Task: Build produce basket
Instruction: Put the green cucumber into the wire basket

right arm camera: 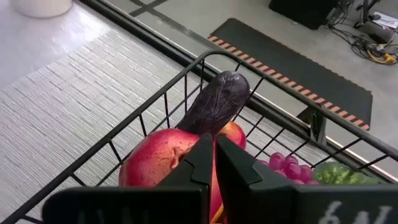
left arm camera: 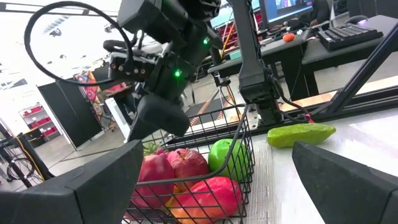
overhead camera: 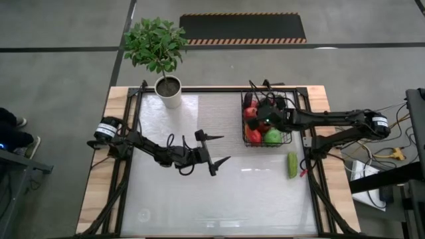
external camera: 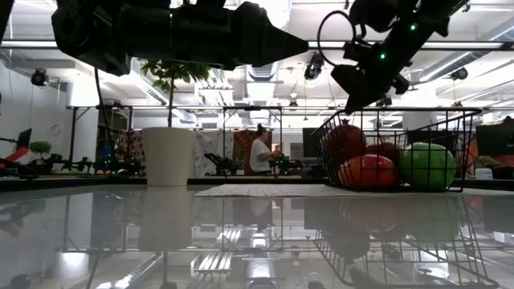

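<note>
The black wire basket (overhead camera: 291, 127) stands on the right far part of the table, on a pale mat. It holds red apples (external camera: 371, 171), a green apple (overhead camera: 273, 137), a dark eggplant (right arm camera: 217, 102) leaning on its far rim, and purple grapes (right arm camera: 285, 165). A green cucumber (overhead camera: 292, 164) lies on the table just near of the basket. My right gripper (right arm camera: 213, 158) is shut and hangs above the fruit in the basket, touching nothing. My left gripper (overhead camera: 214, 150) is open over the table's middle, pointing toward the basket (left arm camera: 244, 134).
A white pot with a leafy plant (overhead camera: 169, 91) stands at the far edge, left of the basket. The black frame rails (overhead camera: 312, 166) run along the table's sides. The glossy table top (overhead camera: 199, 199) lies bare toward the near edge. A person (external camera: 261, 152) is in the room beyond.
</note>
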You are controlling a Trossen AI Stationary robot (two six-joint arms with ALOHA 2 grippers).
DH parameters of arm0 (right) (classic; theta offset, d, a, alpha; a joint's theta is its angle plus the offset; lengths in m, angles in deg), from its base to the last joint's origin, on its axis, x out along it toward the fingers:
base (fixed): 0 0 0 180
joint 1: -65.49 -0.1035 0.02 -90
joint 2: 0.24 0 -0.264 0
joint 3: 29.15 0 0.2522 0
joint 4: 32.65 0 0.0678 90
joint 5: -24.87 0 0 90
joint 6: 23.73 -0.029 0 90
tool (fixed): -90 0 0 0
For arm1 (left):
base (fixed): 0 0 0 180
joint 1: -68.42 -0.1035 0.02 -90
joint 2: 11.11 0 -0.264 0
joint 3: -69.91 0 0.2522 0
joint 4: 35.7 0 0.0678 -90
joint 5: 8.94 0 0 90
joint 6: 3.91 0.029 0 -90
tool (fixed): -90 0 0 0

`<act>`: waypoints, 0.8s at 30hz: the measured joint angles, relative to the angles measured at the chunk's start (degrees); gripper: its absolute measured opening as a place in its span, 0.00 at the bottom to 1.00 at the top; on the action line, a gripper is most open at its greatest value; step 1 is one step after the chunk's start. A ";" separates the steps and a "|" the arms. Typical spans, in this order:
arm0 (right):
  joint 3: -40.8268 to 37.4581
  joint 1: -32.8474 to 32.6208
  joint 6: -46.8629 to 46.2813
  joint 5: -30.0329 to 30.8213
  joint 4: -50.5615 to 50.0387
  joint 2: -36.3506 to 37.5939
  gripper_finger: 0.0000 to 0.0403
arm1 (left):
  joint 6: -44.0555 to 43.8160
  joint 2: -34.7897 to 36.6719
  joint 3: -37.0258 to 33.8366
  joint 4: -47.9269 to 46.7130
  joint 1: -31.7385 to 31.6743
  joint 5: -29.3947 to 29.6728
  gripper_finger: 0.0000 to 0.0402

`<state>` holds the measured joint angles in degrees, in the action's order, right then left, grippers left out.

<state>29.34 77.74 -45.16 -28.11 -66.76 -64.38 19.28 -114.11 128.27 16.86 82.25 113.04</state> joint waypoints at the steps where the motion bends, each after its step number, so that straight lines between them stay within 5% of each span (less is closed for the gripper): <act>1: 0.00 0.00 0.00 0.00 -0.24 0.41 0.02 | 0.01 0.00 0.00 0.00 0.01 0.00 0.98; 13: 6.78 -7.35 -8.93 -8.82 -16.46 9.95 0.02 | -0.23 0.00 0.00 0.02 0.03 0.00 0.98; 24: 14.43 -26.03 -26.43 -28.95 -24.45 7.88 0.02 | -0.27 0.00 0.00 0.02 0.25 0.00 0.98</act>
<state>43.77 51.71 -71.59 -57.06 -91.21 -56.50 19.01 -114.11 128.27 16.89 82.50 113.04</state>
